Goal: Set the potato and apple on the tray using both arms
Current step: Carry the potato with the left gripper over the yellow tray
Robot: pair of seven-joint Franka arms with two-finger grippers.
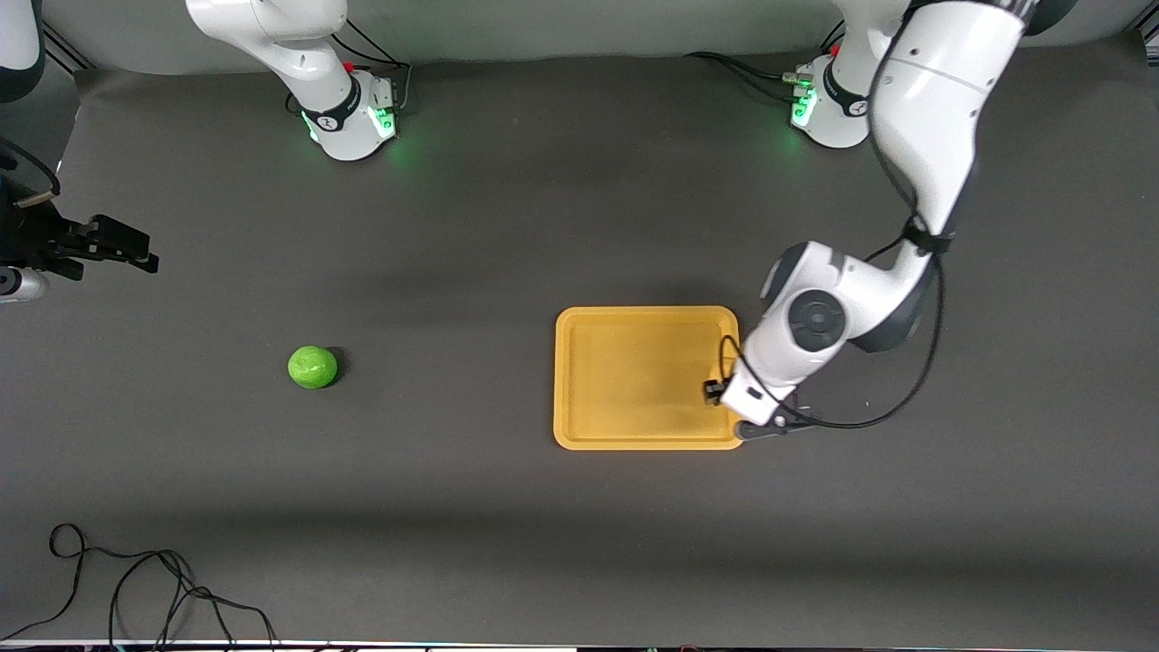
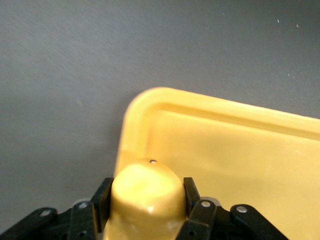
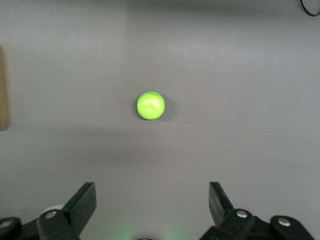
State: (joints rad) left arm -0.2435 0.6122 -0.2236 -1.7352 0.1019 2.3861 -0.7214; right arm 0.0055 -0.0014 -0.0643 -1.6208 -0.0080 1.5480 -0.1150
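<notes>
My left gripper (image 2: 147, 196) is shut on the yellow-tan potato (image 2: 147, 187) and holds it over a corner of the mustard-yellow tray (image 2: 240, 160). In the front view the left hand (image 1: 738, 407) covers the tray's (image 1: 634, 376) corner toward the left arm's end, nearer to the camera, and hides the potato. The green apple (image 1: 312, 367) lies on the table toward the right arm's end, apart from the tray. My right gripper (image 1: 127, 246) hangs open and empty high over that end; the apple (image 3: 150, 105) shows well ahead of its fingers (image 3: 82, 205).
Dark grey mat covers the table. A loose black cable (image 1: 136, 589) lies at the table's edge nearest the front camera, toward the right arm's end. The two arm bases (image 1: 353, 118) (image 1: 828, 109) stand along the edge farthest from that camera.
</notes>
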